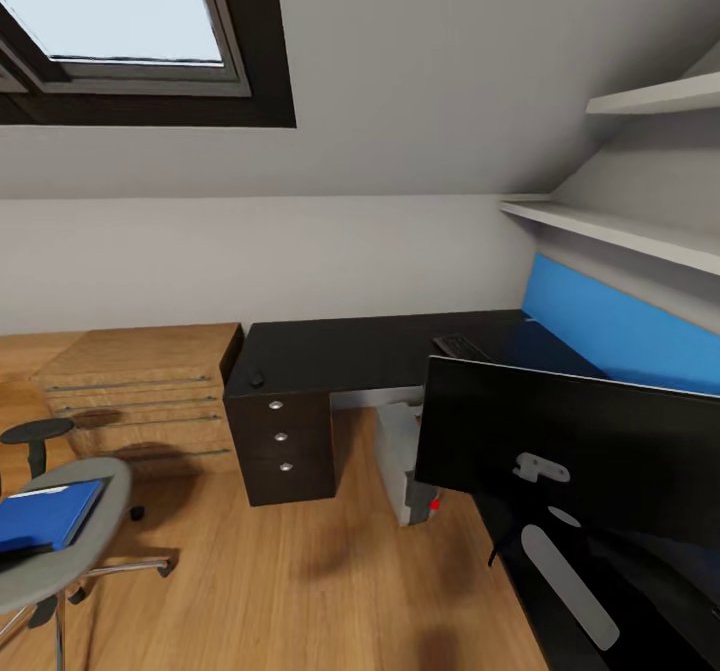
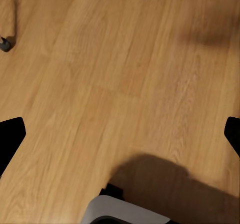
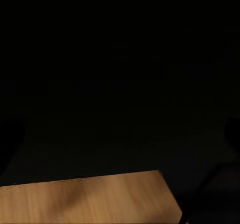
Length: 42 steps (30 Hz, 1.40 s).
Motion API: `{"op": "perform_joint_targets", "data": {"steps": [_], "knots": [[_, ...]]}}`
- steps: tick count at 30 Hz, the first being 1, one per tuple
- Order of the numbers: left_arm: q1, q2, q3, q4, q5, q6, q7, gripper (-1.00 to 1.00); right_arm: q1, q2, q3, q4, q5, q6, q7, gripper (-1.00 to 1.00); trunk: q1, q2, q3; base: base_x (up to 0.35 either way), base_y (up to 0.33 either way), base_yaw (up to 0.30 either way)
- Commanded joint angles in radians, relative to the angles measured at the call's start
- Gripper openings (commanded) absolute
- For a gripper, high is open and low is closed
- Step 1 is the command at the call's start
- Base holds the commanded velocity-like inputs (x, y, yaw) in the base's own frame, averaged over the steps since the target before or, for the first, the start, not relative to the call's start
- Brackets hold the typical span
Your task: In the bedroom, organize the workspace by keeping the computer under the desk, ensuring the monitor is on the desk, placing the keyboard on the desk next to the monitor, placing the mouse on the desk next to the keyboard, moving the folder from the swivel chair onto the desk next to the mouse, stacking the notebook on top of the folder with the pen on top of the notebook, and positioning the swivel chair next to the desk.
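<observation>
Blue folder (image 1: 45, 516) awaiting transfer lies on swivel chair (image 1: 100, 511); monitor (image 1: 570, 446), keyboard (image 1: 460, 347), mouse (image 1: 257, 378) occupy black desk (image 1: 350, 351); end effector states cannot be told.

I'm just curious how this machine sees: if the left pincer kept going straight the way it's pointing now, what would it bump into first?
Most likely the light wood plank floor: the left wrist view looks down at bare boards between the pincer's dark fingertips. How far off the floor is, the picture doesn't tell.
</observation>
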Motion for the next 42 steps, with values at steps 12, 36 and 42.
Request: {"op": "perform_joint_targets", "data": {"steps": [12, 36, 42], "knots": [[0.000, 0.000, 0.002, -0.002, 0.005, 0.001, 0.000, 1.00, -0.001, -0.001, 0.002, -0.002, -0.004, 0.003, -0.007, 1.00, 0.001, -0.002, -0.002, 0.195, 0.091, 0.000], [0.000, -0.001, 0.002, -0.002, 0.004, -0.001, 0.000, 1.00, -0.001, -0.001, 0.001, -0.002, -0.004, 0.003, -0.007, 1.00, 0.001, -0.002, -0.002, 0.148, 0.009, 0.000], [0.000, -0.001, 0.001, -0.002, 0.004, -0.001, 0.000, 1.00, -0.001, -0.002, 0.000, -0.002, -0.004, 0.003, -0.007, 1.00, 0.001, -0.002, -0.002, 0.122, 0.000, 0.000]]}}
